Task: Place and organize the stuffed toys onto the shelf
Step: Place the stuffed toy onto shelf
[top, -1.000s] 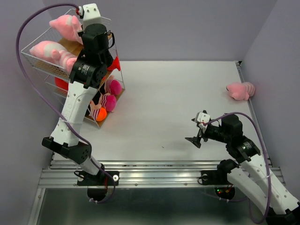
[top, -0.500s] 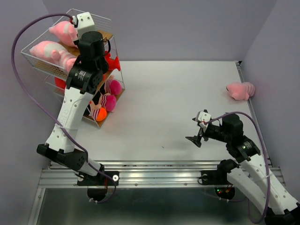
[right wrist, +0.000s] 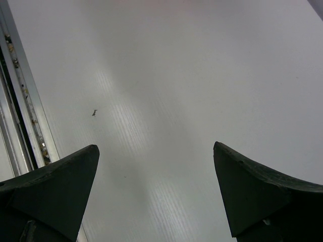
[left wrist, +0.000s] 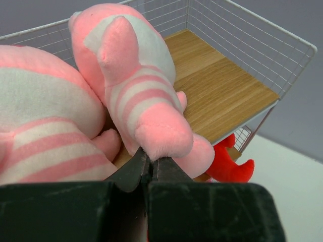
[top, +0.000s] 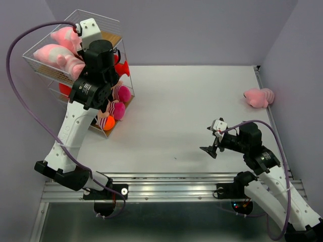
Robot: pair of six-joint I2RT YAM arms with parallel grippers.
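At the left, the shelf [top: 110, 38] carries two striped toys on its top board; the left gripper [left wrist: 150, 160] has its claw pressed together, the tips touching the low end of the farther pink striped toy [left wrist: 136, 85]. If some plush is caught there, which I cannot tell, pulling back may drag this toy off the slanted board. At the right, the right gripper [right wrist: 155, 147] hangs spread wide over the table [top: 192, 111], and one loose pink toy [top: 259, 97] lies near the table's right edge
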